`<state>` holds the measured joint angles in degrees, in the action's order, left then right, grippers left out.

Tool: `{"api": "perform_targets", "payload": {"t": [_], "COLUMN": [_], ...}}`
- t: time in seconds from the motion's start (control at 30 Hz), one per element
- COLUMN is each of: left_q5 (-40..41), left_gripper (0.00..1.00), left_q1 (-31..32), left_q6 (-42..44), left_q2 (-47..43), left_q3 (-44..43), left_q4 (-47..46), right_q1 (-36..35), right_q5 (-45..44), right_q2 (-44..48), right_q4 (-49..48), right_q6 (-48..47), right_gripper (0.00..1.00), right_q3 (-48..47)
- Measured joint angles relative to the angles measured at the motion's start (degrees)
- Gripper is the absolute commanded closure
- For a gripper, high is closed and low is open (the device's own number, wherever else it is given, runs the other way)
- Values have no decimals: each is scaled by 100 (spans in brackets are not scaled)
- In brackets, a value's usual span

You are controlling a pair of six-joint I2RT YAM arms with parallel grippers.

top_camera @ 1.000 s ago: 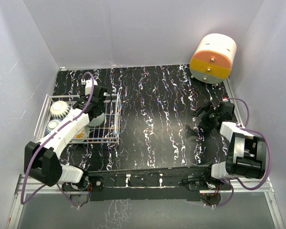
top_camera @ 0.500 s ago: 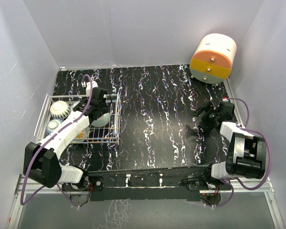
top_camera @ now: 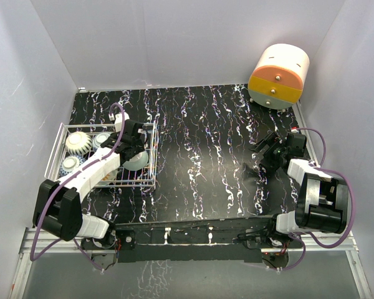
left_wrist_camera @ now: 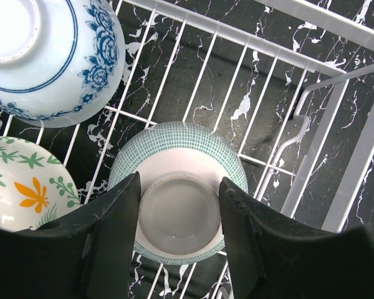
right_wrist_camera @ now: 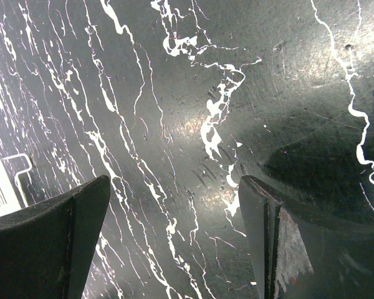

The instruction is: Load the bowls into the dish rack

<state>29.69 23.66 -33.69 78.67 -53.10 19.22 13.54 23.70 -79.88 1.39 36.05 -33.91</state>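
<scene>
Left gripper (left_wrist_camera: 179,187), angled down into the dish rack (top_camera: 154,149), clasped 1 upturned teal bowl (left_wrist_camera: 174,144); black marbled table (top_camera: 206,137), white walls (top_camera: 174,43).

The right gripper (right_wrist_camera: 174,205) hangs over the black table (right_wrist_camera: 174,68), its jaws spread wide with only tabletop between them; its two dark fingers (right_wrist_camera: 47,243) rise from the near corners of the view, one at the left, one at the right; the table is marbled with thin white streaks; a soft patch of glare lies near the middle, and a darker shadow spreads on the right, just beyond the right-hand finger; at the left edge a small part of a white object (right_wrist_camera: 1,184) shows, too cut off to identify.
</scene>
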Motion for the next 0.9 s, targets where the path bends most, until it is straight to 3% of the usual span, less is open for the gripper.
{"api": "perform_targets", "payload": {"t": [0.13,0.2,0.3,0.67,0.9], "left_q5": [-2,-2,-2,-94,-391], "left_gripper": [24,17,4,3,3], "left_q1": [0,-2,0,0,0], "left_q6": [11,7,46,350,675], "left_q2": [0,-2,-13,-581,-1200], "left_q3": [0,0,-9,-887,-1552], "left_q4": [2,11,55,787,1207], "right_q1": [0,-2,-2,-424,-2356], "right_q5": [-7,-22,-26,-448,-1438], "right_q2": [0,0,0,7,-13], "right_q4": [2,2,4,321,922], "right_q6": [-7,-11,-24,-160,-393], "right_gripper": [11,4,2,2,2], "right_q3": [0,0,0,-278,-1574]}}
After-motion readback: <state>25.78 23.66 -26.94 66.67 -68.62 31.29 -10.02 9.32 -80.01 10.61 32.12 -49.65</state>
